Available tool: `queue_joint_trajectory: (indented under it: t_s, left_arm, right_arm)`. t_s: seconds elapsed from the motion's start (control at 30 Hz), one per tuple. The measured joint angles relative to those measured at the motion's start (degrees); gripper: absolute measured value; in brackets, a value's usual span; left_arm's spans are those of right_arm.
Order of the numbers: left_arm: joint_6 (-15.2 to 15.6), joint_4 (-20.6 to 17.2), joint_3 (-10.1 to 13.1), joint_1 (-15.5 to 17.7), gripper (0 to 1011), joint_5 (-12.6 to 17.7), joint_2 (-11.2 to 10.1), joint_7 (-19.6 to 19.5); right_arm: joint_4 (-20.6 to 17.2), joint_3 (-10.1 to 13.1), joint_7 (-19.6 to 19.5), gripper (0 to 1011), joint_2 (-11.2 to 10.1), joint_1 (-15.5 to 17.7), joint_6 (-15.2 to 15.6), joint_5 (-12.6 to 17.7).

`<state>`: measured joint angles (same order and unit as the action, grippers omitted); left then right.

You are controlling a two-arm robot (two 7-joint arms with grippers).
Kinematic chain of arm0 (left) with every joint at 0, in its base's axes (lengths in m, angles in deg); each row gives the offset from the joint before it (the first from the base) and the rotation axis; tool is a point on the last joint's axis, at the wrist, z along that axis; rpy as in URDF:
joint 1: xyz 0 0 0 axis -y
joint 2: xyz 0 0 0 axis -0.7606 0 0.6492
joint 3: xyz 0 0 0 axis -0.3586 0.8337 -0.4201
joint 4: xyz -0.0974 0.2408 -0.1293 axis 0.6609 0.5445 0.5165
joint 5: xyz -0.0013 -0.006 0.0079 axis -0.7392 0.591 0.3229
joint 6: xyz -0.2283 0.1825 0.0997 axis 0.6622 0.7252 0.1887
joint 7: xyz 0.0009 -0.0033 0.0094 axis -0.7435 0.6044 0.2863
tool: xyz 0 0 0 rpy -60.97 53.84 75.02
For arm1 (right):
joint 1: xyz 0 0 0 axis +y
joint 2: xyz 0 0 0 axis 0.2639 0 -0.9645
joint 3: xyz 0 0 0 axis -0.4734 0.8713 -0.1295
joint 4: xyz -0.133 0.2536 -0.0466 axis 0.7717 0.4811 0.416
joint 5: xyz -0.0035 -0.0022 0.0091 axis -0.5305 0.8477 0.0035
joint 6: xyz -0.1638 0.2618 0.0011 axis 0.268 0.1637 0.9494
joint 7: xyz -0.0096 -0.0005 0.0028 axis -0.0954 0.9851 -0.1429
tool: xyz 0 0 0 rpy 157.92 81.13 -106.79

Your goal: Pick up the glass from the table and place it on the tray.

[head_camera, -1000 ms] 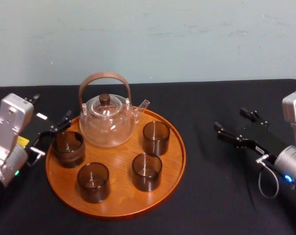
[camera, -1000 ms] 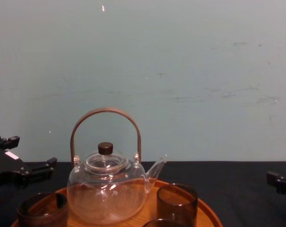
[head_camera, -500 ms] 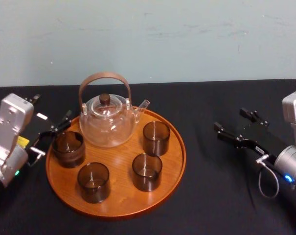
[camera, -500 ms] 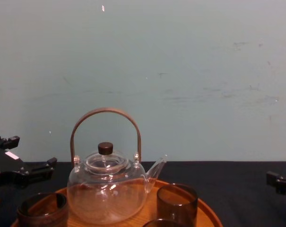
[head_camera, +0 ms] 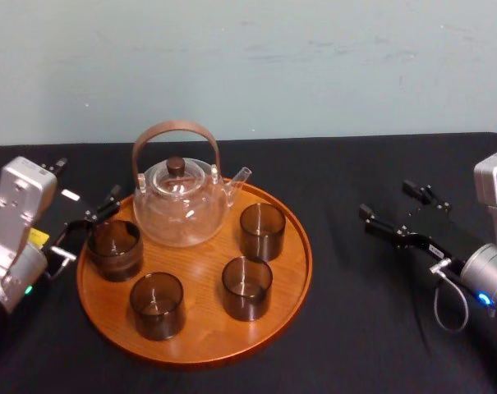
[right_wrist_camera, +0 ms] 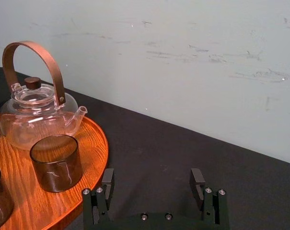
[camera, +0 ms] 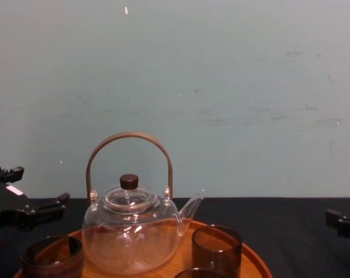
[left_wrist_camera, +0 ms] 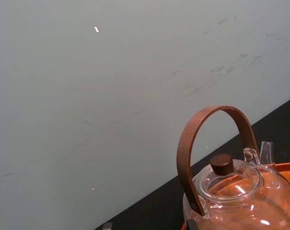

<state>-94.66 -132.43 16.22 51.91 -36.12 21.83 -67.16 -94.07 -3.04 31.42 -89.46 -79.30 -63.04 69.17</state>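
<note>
Four smoky cylindrical glasses (head_camera: 247, 288) on round wooden tray (head_camera: 204, 325); left gripper (head_camera: 85, 184) fingers (head_camera: 108, 203) wide, right gripper (head_camera: 393, 205) fingers (right_wrist_camera: 198, 182) wide.

Black-clothed table (head_camera: 355, 328); the wooden tray (head_camera: 200, 324) rests on it.

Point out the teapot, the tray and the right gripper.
teapot (head_camera: 181, 215), head view, on its clear glass belly.
tray (head_camera: 203, 336), head view, on bare wood near its front rim.
right gripper (right_wrist_camera: 152, 176), right wrist view, midway between its open fingers.
</note>
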Motion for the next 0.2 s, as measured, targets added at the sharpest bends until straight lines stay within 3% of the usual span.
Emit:
queue_joint_trajectory:
  t_s: [0.2]
  left_arm:
    - [0.0, 0.0, 0.0, 0.0, 1001, 0.0, 0.0, 0.0]
  right_arm:
    - [0.0, 0.0, 0.0, 1003, 0.0, 0.0, 0.0, 0.0]
